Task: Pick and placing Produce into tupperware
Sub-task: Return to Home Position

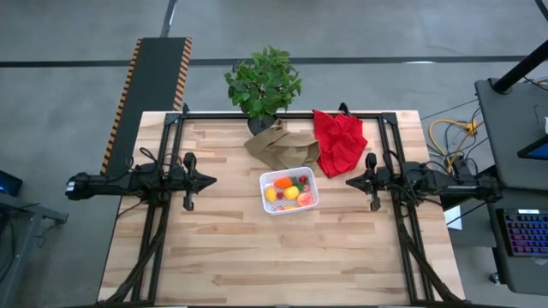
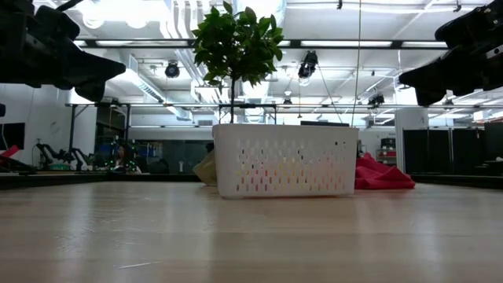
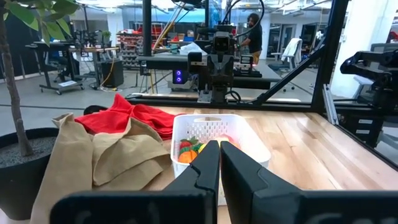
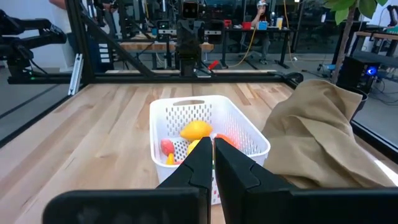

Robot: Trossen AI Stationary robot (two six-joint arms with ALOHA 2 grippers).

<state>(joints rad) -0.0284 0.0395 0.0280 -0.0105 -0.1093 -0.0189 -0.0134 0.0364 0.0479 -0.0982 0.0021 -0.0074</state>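
Masking some produce (image 4: 195, 129) in tupperware (image 4: 186, 101), left pincer (image 3: 219, 144), right pincer (image 4: 212, 140), both closed, empty

A robotics lab: bare concrete floor (image 1: 360, 30), exposed ceiling ducts (image 2: 185, 20), a hazard-striped mat (image 1: 158, 77) at eleven o'clock, a backlit keyboard (image 1: 524, 233) at four o'clock.

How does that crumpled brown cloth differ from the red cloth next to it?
The crumpled brown cloth is tan fabric in broad, soft folds; the red cloth is bright fabric, softly bunched. The brown cloth sits against the leafy potted plant; the red cloth lies farther toward the table's right side. Both lie rumpled on the wooden table, just beyond the white plastic container.
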